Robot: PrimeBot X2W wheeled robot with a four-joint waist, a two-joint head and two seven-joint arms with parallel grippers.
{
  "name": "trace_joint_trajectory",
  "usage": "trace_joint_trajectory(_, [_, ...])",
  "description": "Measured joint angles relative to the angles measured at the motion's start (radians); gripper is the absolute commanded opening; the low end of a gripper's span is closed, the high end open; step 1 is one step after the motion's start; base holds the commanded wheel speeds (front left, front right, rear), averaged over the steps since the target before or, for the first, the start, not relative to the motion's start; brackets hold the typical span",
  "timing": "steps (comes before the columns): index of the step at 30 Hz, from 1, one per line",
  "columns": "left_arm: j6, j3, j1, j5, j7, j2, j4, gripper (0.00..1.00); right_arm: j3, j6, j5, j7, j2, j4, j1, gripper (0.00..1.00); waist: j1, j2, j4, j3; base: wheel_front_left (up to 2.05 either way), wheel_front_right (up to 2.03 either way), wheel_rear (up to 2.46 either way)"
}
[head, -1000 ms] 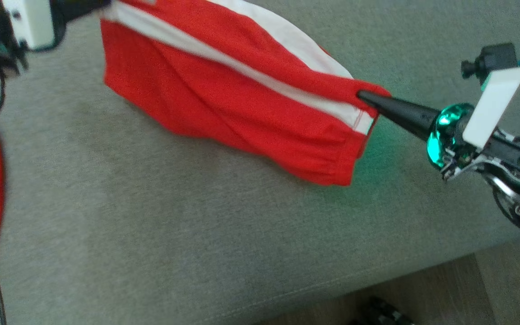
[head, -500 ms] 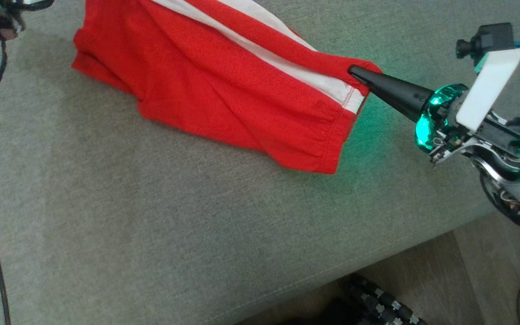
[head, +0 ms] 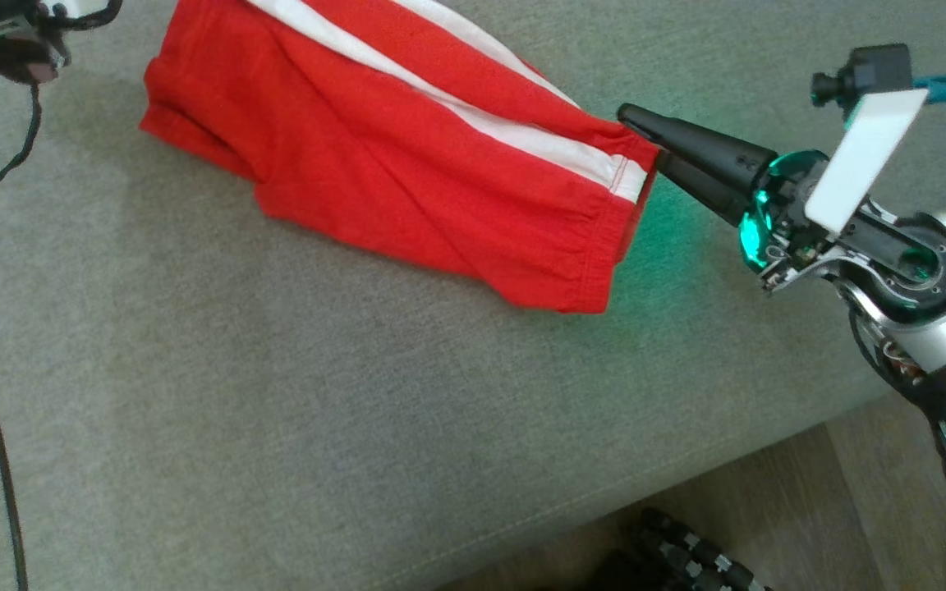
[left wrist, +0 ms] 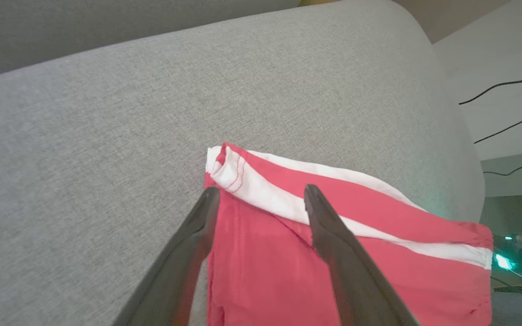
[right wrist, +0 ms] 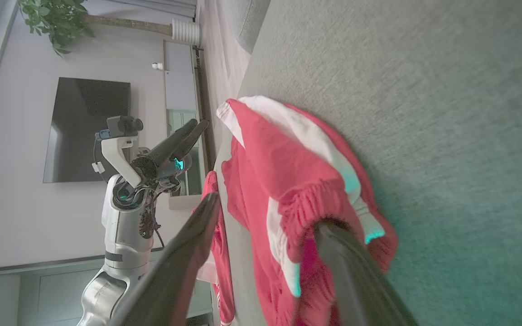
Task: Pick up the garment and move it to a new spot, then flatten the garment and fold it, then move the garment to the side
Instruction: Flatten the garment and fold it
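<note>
**Right end effector [head: 641,135] and left end effector [left wrist: 261,190] both released, red shorts [head: 407,164] down on the sofa cushion [head: 276,394]**

So both sets of fingers are spread apart and neither is clamping anything, as far as I can see. The shorts, red with white stripes, run from one end effector to the other. The elastic waistband corner sits right at the right end effector's fingertips, between the two fingers and touching at least one of them. The hem corner with the white stripe lies between the left end effector's fingers and just ahead of them. The middle of the garment rests on the grey cushion between the two.

My read on progress is that the pick-up and the move to a new spot look done, since the shorts lie on the cushion with nothing gripping them. Flattening looks only half done. The cloth is pulled out lengthwise, but the waistband is bunched at the right fingertips, and the edge off to the side of both end effectors is rumpled with creases. I don't see any fold yet, so folding and moving it aside are still left.

As for containers, the only thing carrying anything is the sofa cushion, and the shorts lie straight on it.
</note>
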Motion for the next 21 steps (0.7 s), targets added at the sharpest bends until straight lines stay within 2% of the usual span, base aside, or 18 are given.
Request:
trace_joint_trajectory(5, [-0.01, -0.056, 0.002, 0.036, 0.015, 0.024, 0.012, 1.0, -0.038, 0.0, -0.004, 0.0, -0.001, 0.009, 0.043, 1.0, 0.0, 0.0, -0.008, -0.031, 0.0, 0.0, 0.0])
trace_joint_trajectory(10, [-0.011, -0.115, 0.007, 0.078, 0.058, 0.066, 0.017, 1.0, -0.091, 0.0, -0.012, -0.005, -0.013, -0.033, 0.094, 1.0, 0.0, 0.0, -0.036, -0.035, 0.0, 0.0, 0.0])
trace_joint_trajectory(21, [-0.018, -0.174, 0.021, 0.062, 0.25, 0.112, 0.038, 1.0, -0.168, 0.0, -0.04, -0.014, -0.034, -0.123, 0.211, 1.0, 0.0, 0.0, -0.107, -0.019, 0.0, 0.0, 0.0])
